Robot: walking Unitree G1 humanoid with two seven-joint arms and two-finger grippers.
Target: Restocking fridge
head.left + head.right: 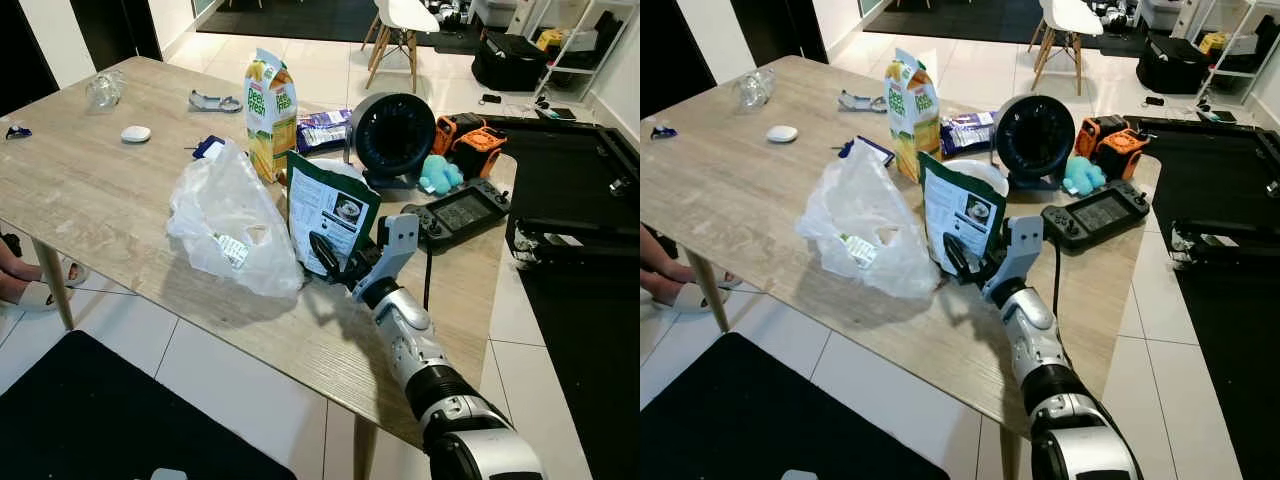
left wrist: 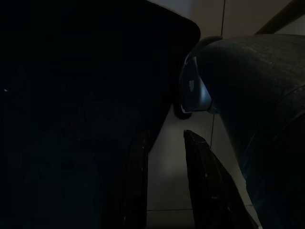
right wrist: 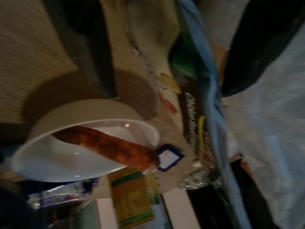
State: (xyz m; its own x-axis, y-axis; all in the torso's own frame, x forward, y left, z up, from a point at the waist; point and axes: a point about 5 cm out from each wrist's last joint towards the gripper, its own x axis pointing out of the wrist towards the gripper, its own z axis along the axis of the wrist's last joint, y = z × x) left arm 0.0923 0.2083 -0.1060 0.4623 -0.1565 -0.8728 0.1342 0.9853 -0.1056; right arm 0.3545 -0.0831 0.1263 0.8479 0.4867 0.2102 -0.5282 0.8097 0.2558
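Beside the clear plastic bag (image 1: 232, 222) on the bench (image 1: 100, 190): green packet (image 1: 330, 210) standing upright, not yet gripped, between the open fingers of the right tool (image 1: 335, 262), presumably for lifting toward the fridge. Left tool (image 2: 167, 181) idle, fingers slightly parted, empty.

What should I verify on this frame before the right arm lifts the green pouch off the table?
1. Right pincer at the green pouch: ok, its black fingers sit at the pouch's lower edge.
2. Grip closed on the pouch: not ok, the fingers are still open around it in the wrist view.
3. Pouch upright: ok, it stands on the wooden table.
4. Clearance on the left: not ok, the clear plastic bag touches the pouch and may drag.
5. White bowl holding a sausage behind the pouch: cannot tell whether they touch.
6. Left pincer: ok, idle, low over the floor.
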